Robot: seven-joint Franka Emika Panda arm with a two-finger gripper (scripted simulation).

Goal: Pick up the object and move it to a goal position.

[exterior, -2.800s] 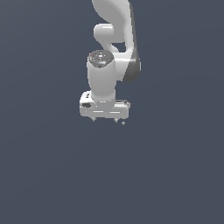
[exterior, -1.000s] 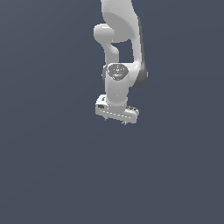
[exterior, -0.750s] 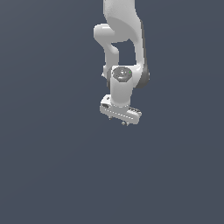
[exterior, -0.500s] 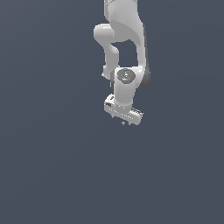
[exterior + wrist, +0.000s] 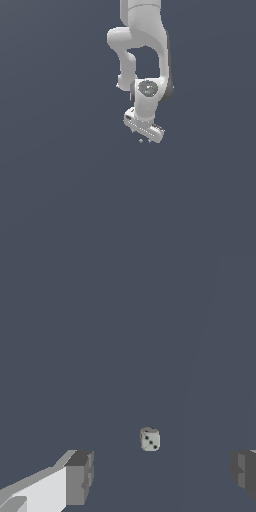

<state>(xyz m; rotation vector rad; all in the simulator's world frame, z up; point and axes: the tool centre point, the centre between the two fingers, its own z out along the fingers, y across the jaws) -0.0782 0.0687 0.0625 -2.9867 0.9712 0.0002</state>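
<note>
Object (image 5: 150, 439) unobstructed between spread hand (image 5: 161, 476) fingers

Surface (image 5: 60, 200) = plain flat dark slate-grey, no edges, seams or markings in exterior view, fills whole frame. Can't tell if table or floor tbh. Only thing lying on it: tiny pale-grey die (image 5: 150, 439), rounded corners, black pips visible in wrist view. In exterior view die (image 5: 140, 141) is just a speck, slightly toward 4-5 o'clock from frame centre. Bare surface all around die, nothing touching it.
</note>
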